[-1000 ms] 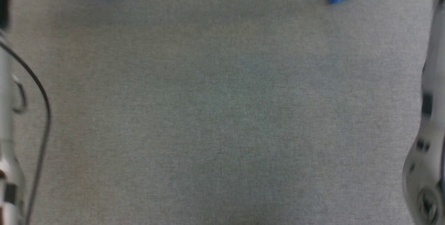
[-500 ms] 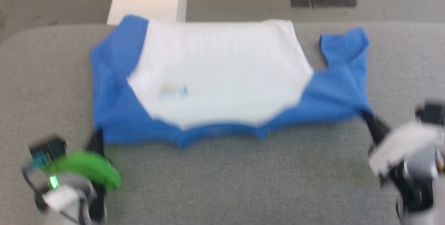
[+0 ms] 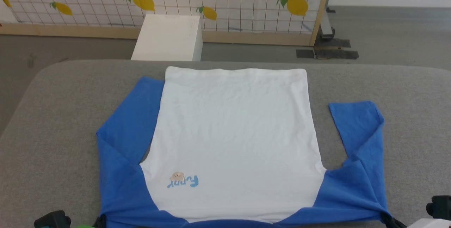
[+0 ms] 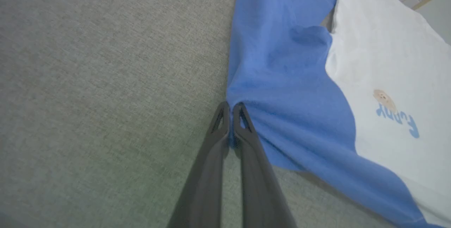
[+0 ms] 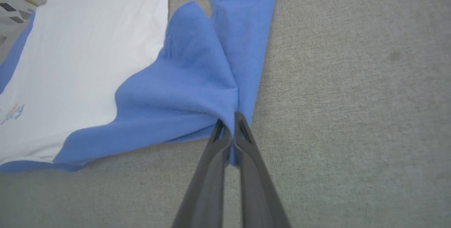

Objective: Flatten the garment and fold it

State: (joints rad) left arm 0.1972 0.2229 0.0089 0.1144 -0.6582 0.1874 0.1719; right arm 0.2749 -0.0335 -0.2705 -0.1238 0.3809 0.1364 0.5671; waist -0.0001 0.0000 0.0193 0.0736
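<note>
Though the grey padded table (image 3: pixel 53 115) takes up most of the scene, it is the garment (image 3: pixel 232 133) spread on it that draws my eye. It lies in front of both claws and spans the whole stretch between them. Its white body is nearly flat, with the hem at the far side from the claws and the blue shoulder edge on their side.

Well past the fingertips, beyond the table's far edge, a gridded screen printed with lemons (image 3: pixel 229 2) stands on the grey floor (image 3: pixel 387 34). A white box (image 3: pixel 169 37) sits just in front of it. From here I see only its plain top and side, so I cannot tell what it holds.

The left sleeve (image 3: pixel 123 125) runs forward from the left gripper (image 4: pixel 229 106) and lies close against the white body. The right sleeve (image 3: pixel 359 125) runs forward from the right gripper (image 5: pixel 228 117), with a strip of bare table between it and the body.

Each claw is pinched tight on a bunched corner of blue cloth, with a sliver of blue caught between the dark fingers. The fabric fans out in creases from each grip.

The light-blue lettering (image 3: pixel 183 181) sits on the white not far ahead of the left claw, toward the right one. A tiny cartoon print (image 3: pixel 177 176) touches it.
</note>
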